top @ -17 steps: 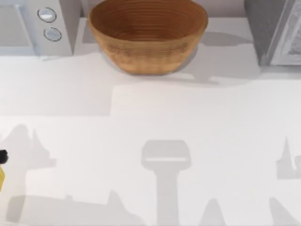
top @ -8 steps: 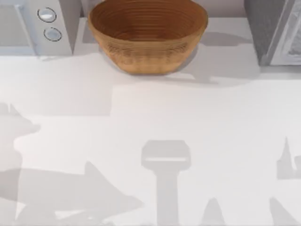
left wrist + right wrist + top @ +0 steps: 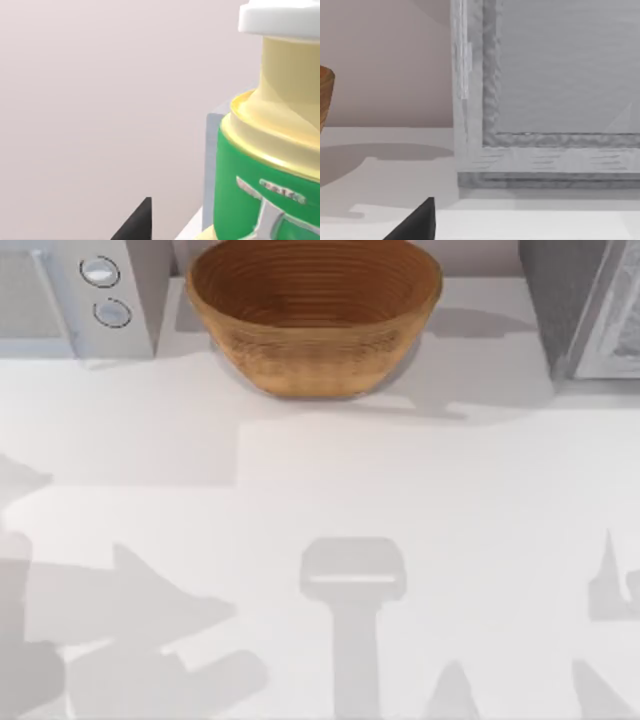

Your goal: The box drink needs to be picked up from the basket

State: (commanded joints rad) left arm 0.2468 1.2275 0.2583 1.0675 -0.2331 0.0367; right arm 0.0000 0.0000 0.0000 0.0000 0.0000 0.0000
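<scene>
The box drink is a pale-yellow carton with a green label and a white cap, seen very close in the left wrist view. My left gripper is shut on it, with one dark fingertip showing beside the carton, and a plain pale wall lies behind. The basket, a round tan woven bowl, stands at the back middle of the table; its ribbed inside holds nothing. Its edge also appears in the right wrist view. My right gripper is parked and open, one dark fingertip in sight.
A grey microwave with two knobs stands at the back left. A grey cabinet-like appliance stands at the back right, and the right wrist view faces it. Arm shadows lie across the white table at the front.
One second ago the left gripper and a yellow sliver of the drink sat at the top view's left edge. They have left that view, and the left arm's shadow has shifted.
</scene>
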